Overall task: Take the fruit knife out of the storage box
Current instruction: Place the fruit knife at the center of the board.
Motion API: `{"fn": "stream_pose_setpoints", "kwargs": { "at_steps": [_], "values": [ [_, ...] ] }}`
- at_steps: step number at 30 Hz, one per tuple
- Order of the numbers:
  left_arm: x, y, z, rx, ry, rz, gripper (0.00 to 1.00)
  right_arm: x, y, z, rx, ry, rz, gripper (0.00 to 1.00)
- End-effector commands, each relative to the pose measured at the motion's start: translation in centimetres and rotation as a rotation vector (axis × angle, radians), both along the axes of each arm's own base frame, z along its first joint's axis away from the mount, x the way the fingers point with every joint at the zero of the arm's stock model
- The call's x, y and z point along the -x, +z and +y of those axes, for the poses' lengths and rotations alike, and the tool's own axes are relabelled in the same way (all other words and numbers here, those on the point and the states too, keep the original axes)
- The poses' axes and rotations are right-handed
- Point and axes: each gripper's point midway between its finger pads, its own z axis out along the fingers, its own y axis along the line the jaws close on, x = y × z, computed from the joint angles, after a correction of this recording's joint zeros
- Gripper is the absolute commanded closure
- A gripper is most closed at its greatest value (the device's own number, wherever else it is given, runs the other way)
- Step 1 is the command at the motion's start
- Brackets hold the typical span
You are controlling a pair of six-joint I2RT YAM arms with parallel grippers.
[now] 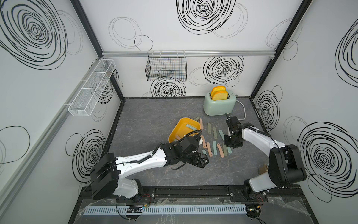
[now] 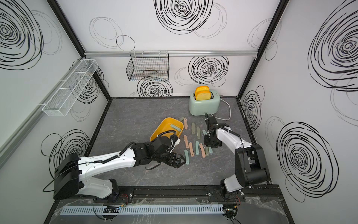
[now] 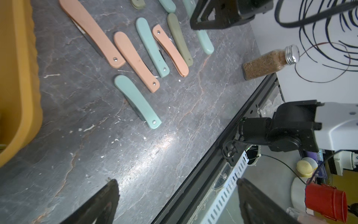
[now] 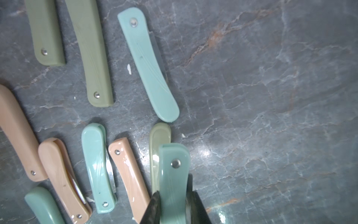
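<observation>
R gripper [image 4: 174, 205] pinches teal folding fruit knife [image 4: 173, 174] over grey marble table [image 4: 271, 97]; L gripper [image 3: 178, 201] spread wide, right of mustard-yellow plastic storage box [image 1: 180, 128].

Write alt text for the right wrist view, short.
The right tool is shut on a teal folding fruit knife, held just above a dark marbled table. Beside it lie more folded knives in teal, olive green and peach, roughly in rows.

The storage box [image 1: 175, 130] sits left of the knife rows [image 1: 213, 139]; the toaster [image 1: 219, 105] stands beyond them.
</observation>
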Motion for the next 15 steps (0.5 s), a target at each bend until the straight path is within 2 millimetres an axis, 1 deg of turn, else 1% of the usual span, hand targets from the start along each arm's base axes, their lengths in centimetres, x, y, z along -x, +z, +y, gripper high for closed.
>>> {"fn": "stream_pose_setpoints", "kwargs": {
  "at_steps": [1, 9, 12, 15],
  "values": [
    [-0.9, 2.1, -1.2, 0.059, 0.017, -0.042, 0.02, -0.7, -0.7, -1.3, 0.053, -0.02, 0.014, 0.78],
    [-1.0, 2.1, -0.2, 0.05, 0.035, -0.052, 0.02, -0.5, -2.4, -2.2, 0.055, -0.046, 0.076, 0.78],
    [-1.1, 2.1, 0.0, 0.049, 0.04, -0.052, 0.02, -0.5, -3.1, -2.1, 0.047, -0.041, 0.098, 0.76],
    [-1.2, 2.2, 0.2, 0.046, 0.044, -0.055, 0.02, -0.4, -3.5, -2.1, 0.04, -0.039, 0.116, 0.72]
  ]
}}
